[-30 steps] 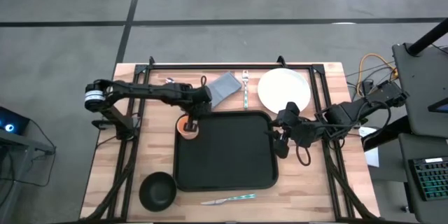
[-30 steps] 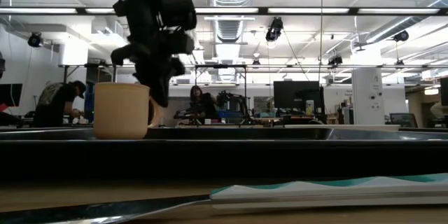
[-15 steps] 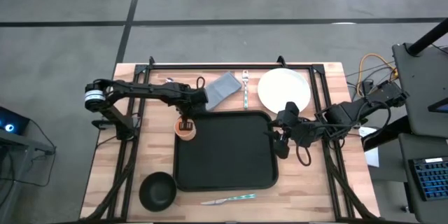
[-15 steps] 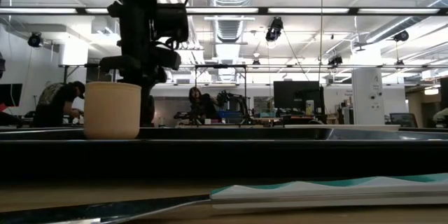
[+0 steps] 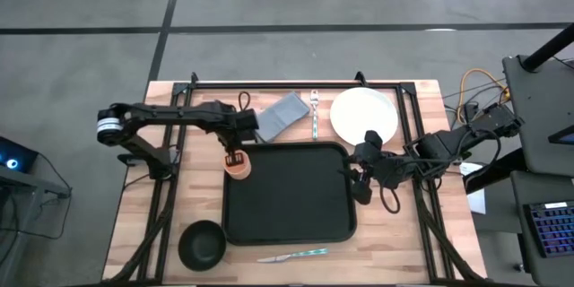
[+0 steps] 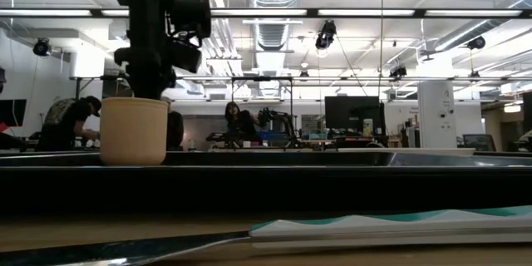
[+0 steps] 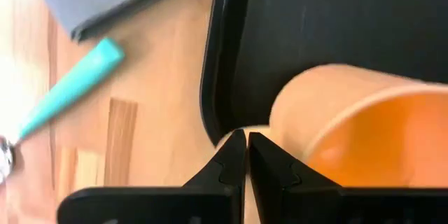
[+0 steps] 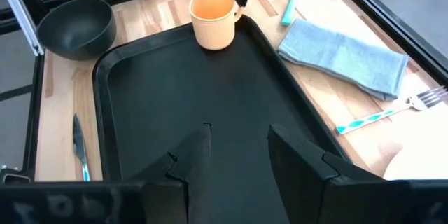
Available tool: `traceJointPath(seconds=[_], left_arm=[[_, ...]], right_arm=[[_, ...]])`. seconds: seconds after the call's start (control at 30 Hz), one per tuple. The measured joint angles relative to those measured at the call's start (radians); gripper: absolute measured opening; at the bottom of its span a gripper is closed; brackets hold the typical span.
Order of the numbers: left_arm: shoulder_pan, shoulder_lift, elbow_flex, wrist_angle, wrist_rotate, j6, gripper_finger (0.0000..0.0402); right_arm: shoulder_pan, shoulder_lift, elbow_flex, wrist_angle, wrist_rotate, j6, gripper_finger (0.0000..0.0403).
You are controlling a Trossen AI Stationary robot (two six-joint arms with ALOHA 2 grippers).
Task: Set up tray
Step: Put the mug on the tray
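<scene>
An orange cup (image 5: 238,167) stands upright by its base at the far left corner of the large black tray (image 5: 287,199). My left gripper (image 5: 235,155) is over the cup's far side. In the left wrist view its shut fingers (image 7: 243,143) point down just beside the cup's outer wall (image 7: 301,105) and the tray's corner rim (image 7: 210,105). My right gripper (image 8: 238,154) is open and hovers over the tray's right edge (image 5: 352,179), touching nothing. My left gripper comes from above, pointing down, with its shut fingertips (image 7: 259,155) right beside the cup's outer wall (image 7: 283,112) on its far side. I cannot tell whether they touch it. The cup stands upright on its own.
Beyond the tray's far edge lie a folded grey-blue cloth (image 5: 285,112), a teal-handled fork (image 5: 316,118) and a round white plate (image 5: 363,115). A small black bowl (image 5: 202,244) sits at the near left. A teal-handled knife (image 5: 294,255) lies along the near edge.
My left gripper has drawn back toward the table's left edge. The cup has slid slightly to the left and has stayed upright at the tray's far left corner.
</scene>
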Motion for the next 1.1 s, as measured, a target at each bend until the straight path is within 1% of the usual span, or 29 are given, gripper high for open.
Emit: traceJointPath(seconds=[0.27, 0.5, 0.57, 0.63, 0.77, 0.9, 1.1], left_arm=[[-0.001, -0.032, -0.044, -0.015, 0.015, -0.057, 0.0000], [0.006, -0.057, 0.053, 0.002, -0.046, -0.045, 0.0000], [0.007, -0.056, 0.055, 0.014, -0.049, -0.044, 0.0000], [0.011, -0.049, 0.035, 0.014, -0.048, -0.040, 0.0000], [0.014, -0.048, -0.060, 0.026, -0.043, -0.067, 0.0000], [0.024, -0.070, -0.135, 0.044, 0.053, -0.119, 0.0000], [0.003, -0.145, -0.187, 0.048, 0.068, -0.238, 0.0000]], right_arm=[[0.000, 0.000, 0.000, 0.001, -0.001, -0.033, 0.0128], [0.000, 0.000, -0.001, 0.002, -0.003, -0.034, 0.0126], [0.000, 0.000, -0.001, 0.003, -0.004, -0.034, 0.0127], [0.000, 0.000, -0.001, 0.006, -0.004, -0.029, 0.0128], [0.000, 0.000, -0.001, 0.009, -0.005, -0.024, 0.0129], [0.000, 0.000, -0.001, 0.010, -0.008, -0.017, 0.0127], [0.000, 0.000, -0.001, 0.010, -0.008, -0.003, 0.0129]])
